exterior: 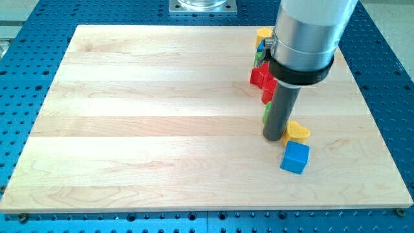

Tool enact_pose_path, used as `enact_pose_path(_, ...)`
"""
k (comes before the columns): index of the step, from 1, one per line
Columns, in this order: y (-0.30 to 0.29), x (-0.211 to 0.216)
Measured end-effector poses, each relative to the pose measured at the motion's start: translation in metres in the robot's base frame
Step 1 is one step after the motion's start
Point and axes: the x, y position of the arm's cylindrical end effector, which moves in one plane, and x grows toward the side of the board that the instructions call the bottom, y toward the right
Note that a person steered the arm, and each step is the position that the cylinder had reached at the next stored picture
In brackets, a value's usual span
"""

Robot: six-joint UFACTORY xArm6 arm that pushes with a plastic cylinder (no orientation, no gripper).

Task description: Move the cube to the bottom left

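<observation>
Blue cube (295, 157) sits at board's lower right, just below-right of my tip (273, 138), small gap between them. No jaws on this rig, plain rod only, so nothing to open or close. Tip planted on wooden board (162, 129), right of centre. Yellow block (298, 131), rounded, touching or nearly touching rod on view's right, directly above cube. Green block (266, 115) peeking out at rod's left edge, mostly hidden. Red block (262, 78) further up, shape unclear, partly behind arm housing. Another yellow block (263, 32) near top edge, with blue and green slivers below it, too occluded to identify. Bottom left of board well apart from cube.
</observation>
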Motion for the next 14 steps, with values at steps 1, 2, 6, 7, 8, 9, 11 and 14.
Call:
enact_pose_path(1, -0.003, 0.003)
enact_pose_path(2, -0.011, 0.029)
enact_pose_path(6, 0.006, 0.064)
enact_pose_path(7, 0.038, 0.076)
enact_pose_path(8, 0.088, 0.09)
enact_pose_path(9, 0.119, 0.08)
enact_pose_path(11, 0.163, 0.044)
enact_pose_path(14, 0.189, 0.122)
